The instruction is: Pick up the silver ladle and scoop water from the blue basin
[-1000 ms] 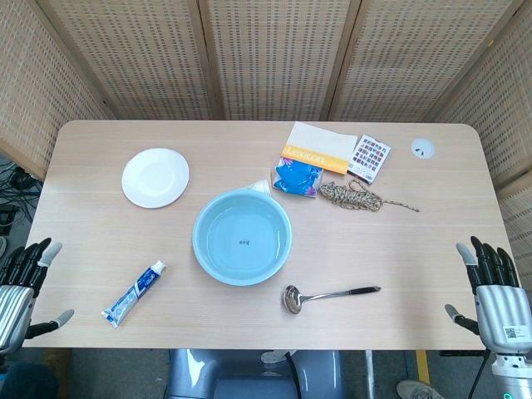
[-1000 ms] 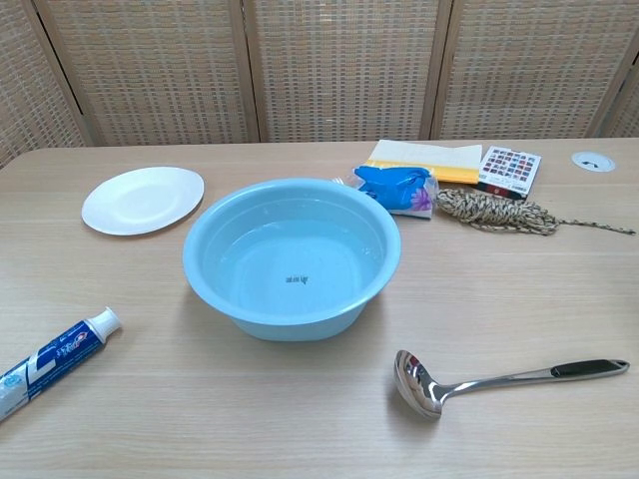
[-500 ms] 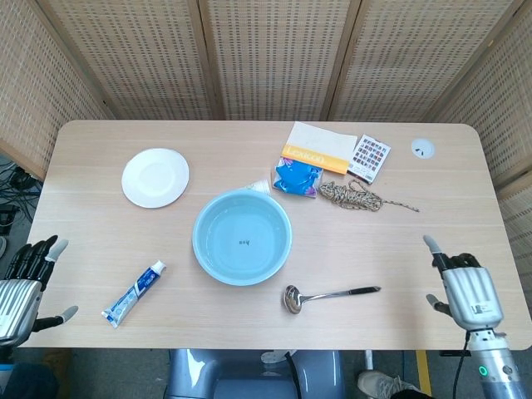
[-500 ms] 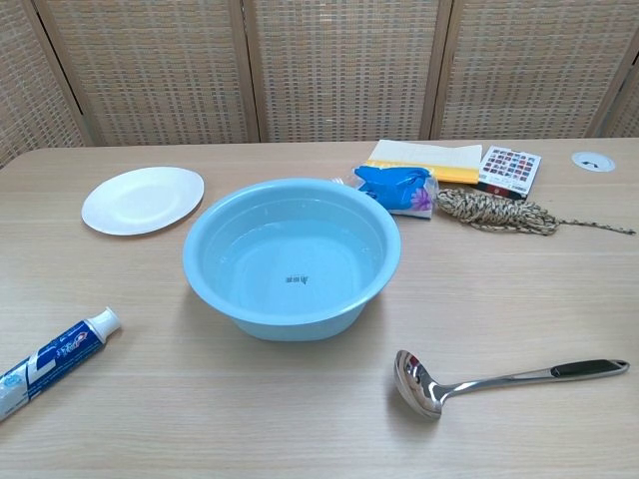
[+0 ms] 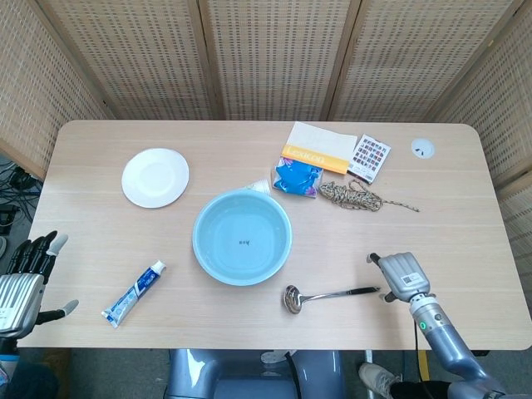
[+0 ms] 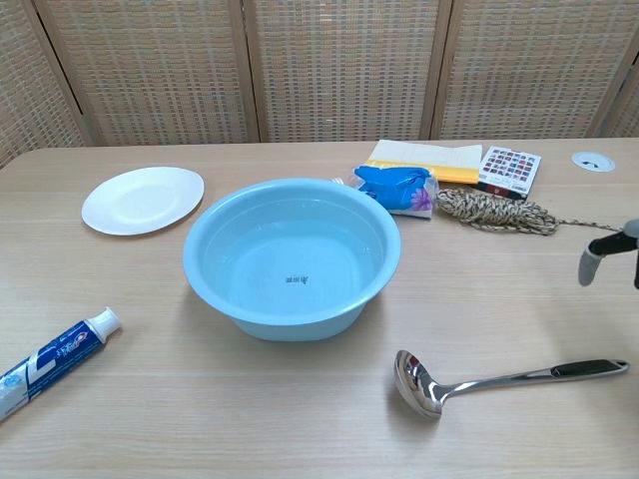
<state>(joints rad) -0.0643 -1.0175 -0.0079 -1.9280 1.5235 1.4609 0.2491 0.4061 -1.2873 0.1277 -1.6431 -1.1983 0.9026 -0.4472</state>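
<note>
The silver ladle (image 5: 328, 294) (image 6: 499, 379) lies flat near the table's front edge, bowl to the left, black-tipped handle pointing right. The blue basin (image 5: 198, 237) (image 6: 200, 279) with water stands left of it, mid-table. My right hand (image 5: 401, 276) (image 6: 609, 251) hovers just beyond the handle's right end, fingers apart, holding nothing; the chest view catches only a finger of it at the right border. My left hand (image 5: 25, 274) stays off the table's front left corner, fingers spread and empty.
A white plate (image 5: 155, 177) sits at the left rear and a toothpaste tube (image 5: 133, 293) at the front left. Behind the basin lie a blue packet (image 5: 297, 176), a yellow booklet (image 5: 320, 148), a colour card (image 5: 370, 157) and a twine bundle (image 5: 353, 196).
My right hand has come in from the table's right front corner, moving left to the end of the ladle's handle. The left hand has barely shifted. The ladle has not moved.
</note>
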